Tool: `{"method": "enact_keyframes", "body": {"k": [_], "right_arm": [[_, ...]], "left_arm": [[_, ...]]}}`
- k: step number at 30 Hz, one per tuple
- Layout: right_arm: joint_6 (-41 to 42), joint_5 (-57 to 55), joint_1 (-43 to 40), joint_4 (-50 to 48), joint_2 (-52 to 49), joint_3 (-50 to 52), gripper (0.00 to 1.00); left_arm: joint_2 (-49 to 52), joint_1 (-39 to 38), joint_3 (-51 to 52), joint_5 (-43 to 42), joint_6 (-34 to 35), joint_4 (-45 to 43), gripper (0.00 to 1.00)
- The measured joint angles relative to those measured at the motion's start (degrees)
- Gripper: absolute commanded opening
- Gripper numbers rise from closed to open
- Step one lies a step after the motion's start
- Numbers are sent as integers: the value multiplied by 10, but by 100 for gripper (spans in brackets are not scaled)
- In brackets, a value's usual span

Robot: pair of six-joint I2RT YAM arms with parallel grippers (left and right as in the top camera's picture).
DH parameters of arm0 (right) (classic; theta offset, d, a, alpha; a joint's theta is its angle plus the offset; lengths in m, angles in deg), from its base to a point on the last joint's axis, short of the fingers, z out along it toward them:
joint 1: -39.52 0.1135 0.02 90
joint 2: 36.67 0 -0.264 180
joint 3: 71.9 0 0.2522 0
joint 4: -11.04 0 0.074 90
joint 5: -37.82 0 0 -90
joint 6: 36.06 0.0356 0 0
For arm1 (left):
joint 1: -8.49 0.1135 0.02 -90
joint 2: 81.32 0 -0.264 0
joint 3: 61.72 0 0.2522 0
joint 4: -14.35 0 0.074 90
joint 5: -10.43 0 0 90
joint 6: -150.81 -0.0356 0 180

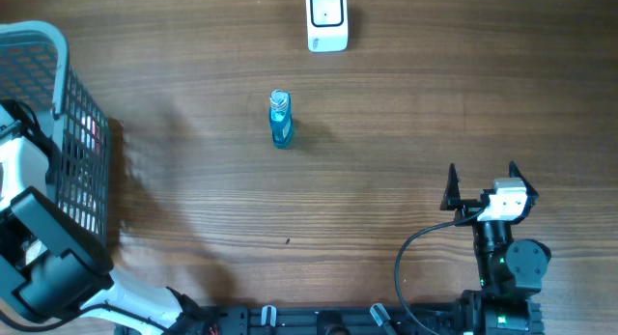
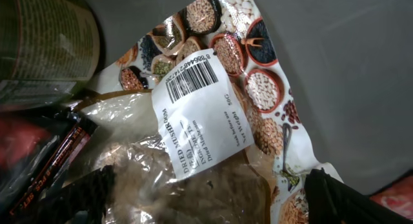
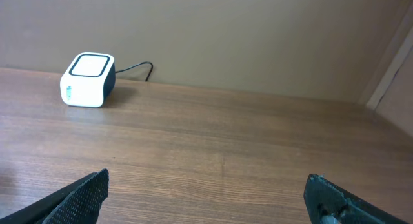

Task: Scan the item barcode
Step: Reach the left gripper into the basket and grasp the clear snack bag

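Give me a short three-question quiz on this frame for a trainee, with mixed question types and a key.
1. True or false: the blue bottle is on the table, outside the basket.
2. In its wrist view, what lies in front of the open left end effector? A) a labelled packet with a barcode B) a cardboard box C) a banana
3. Fill in: the white scanner shows in the ___ wrist view.
Key: 1 true; 2 A; 3 right.
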Motion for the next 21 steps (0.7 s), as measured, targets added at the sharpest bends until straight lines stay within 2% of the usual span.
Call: {"method": "enact_keyframes", "body": {"k": [1,2,3,5,11,12,15,18,21], "right_arm": [[0,0,0,0,0,0,100],[0,0,0,0,0,0,100],[0,0,0,0,0,0,100],[0,0,0,0,0,0,100],[0,0,0,0,0,0,100],[0,0,0,0,0,0,100],[0,0,0,0,0,0,100],[0,0,0,0,0,0,100],[0,0,0,0,0,0,100]], "left_arm": [[0,0,0,-1,0,-1,89],[0,0,0,-1,0,0,84],[0,0,0,0,0,2,84],[1,0,0,0,-2,7,99],[-3,0,12,-6,-2,3,100],[-4,0,13,-6,-2,4,93],[-4,1,14,1,-4,18,42],[-6,3,18,5,-8,24,4],[-5,3,0,-10,-7,48,4]]}}
